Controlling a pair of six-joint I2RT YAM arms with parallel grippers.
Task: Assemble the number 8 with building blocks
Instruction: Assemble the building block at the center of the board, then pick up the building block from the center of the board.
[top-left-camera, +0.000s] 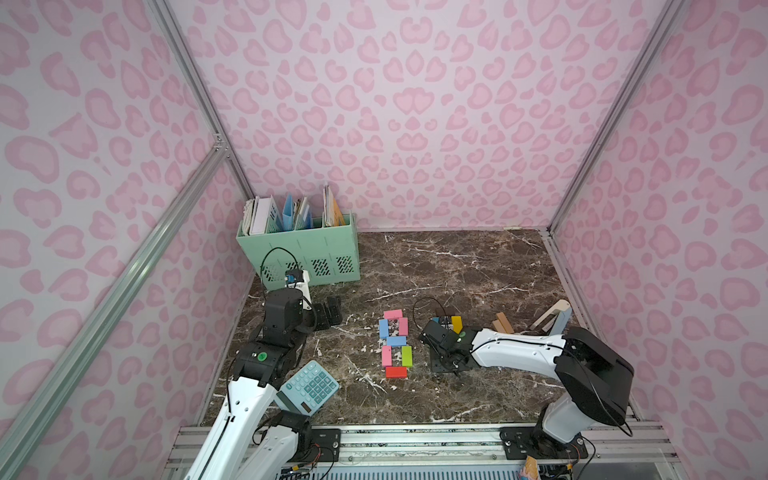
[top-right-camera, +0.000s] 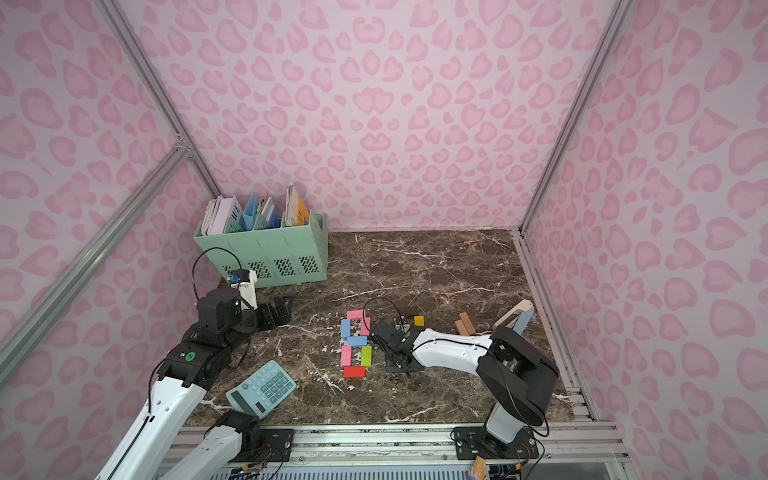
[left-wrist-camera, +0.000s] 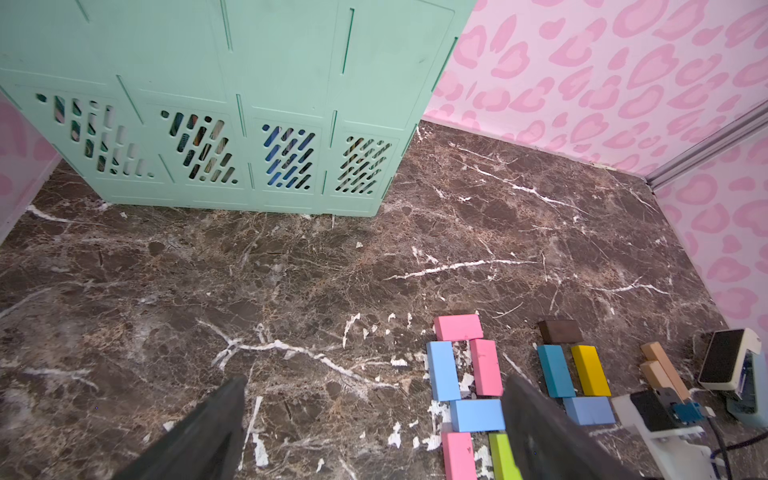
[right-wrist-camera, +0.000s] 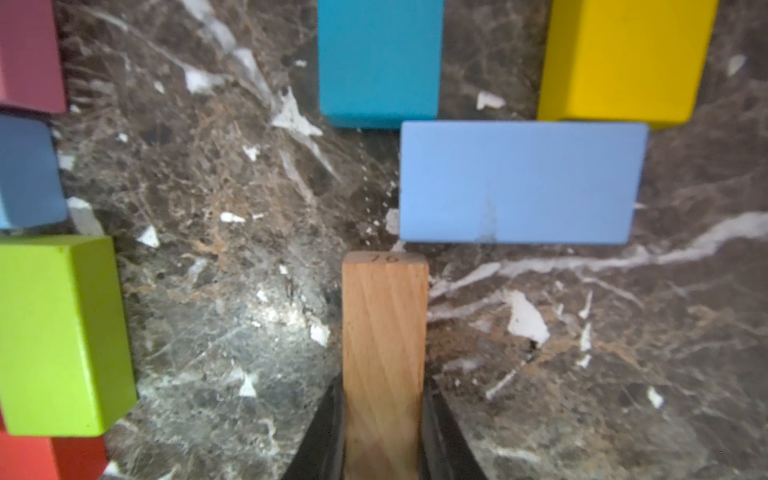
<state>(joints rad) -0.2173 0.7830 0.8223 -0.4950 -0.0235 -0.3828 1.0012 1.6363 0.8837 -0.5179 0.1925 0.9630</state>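
- Four blocks of second 8 (left-wrist-camera: 555, 370) down, between finished 8 (top-left-camera: 395, 341) and counter (top-left-camera: 457, 270) right edge.
- Right hand (right-wrist-camera: 384, 399) clamped on wood block (right-wrist-camera: 384, 324) beside light-blue crossbar (right-wrist-camera: 519, 183); left hand (top-left-camera: 331, 313) apart.
- Next, probably: set flush as lower-left leg.

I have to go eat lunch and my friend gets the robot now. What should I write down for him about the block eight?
Left hand: open, empty, away from the blocks.
Right hand: shut on a bare wooden rectangular block, near the second figure's middle bar.
Done: a seven-block eight in pink, light blue, green and red lies mid-table.
Begun beside it: dark brown block on top, teal block and yellow block as sides, light-blue block as middle bar.
Left, probably: its lower half, using the held block and the two spare bare wooden blocks.
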